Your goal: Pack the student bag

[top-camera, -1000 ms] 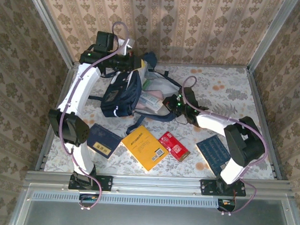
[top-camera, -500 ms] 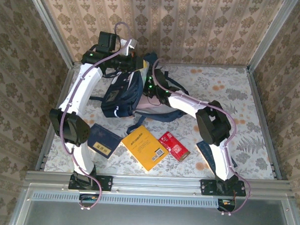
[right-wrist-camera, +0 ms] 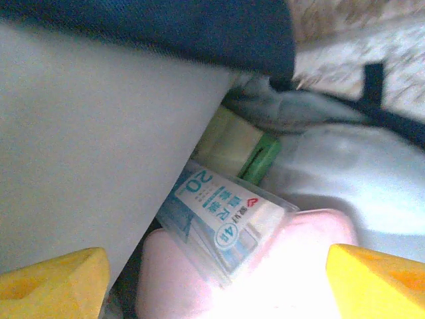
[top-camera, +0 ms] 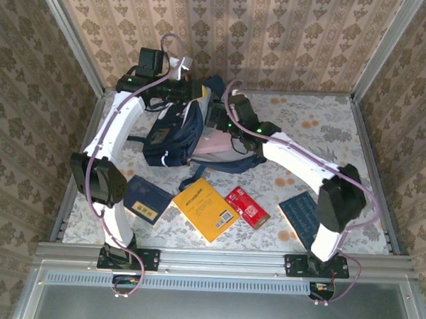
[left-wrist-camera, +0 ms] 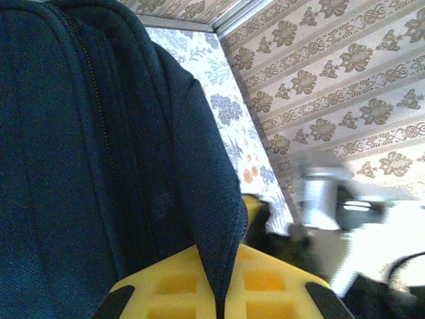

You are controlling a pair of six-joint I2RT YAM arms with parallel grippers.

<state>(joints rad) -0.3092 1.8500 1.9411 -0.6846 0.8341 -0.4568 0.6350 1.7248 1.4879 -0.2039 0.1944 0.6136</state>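
Packing looks roughly half done to us. The student bag [top-camera: 173, 133], a large dark navy fabric backpack with thin white stripes, lies at the far left of the worktop [top-camera: 383, 149] with its mouth facing right. Already inside, per the right wrist view: a soft pink item [right-wrist-camera: 199, 266], a clear-wrapped blue-and-white pack [right-wrist-camera: 222, 216] and a pale green box [right-wrist-camera: 242, 149], all against the pale lining. Left to pack, along the near edge from left to right: a flat dark blue book with a gold label [top-camera: 146, 199], a yellow paperback book [top-camera: 205, 208], a small red packet [top-camera: 246, 207] and a flat blue patterned book [top-camera: 299, 214] toward the near right corner. Left arm reaches up to the far left corner, with the left gripper [top-camera: 190, 93] clamped on a fold of the bag's top edge. The fabric is pinched between its yellow pads [left-wrist-camera: 166, 289], holding the mouth up. Right arm arcs over from the near right, with the right gripper [top-camera: 216, 121] inside the mouth and its jaws spread wide. The pink item sits between them; we cannot tell whether they touch it.
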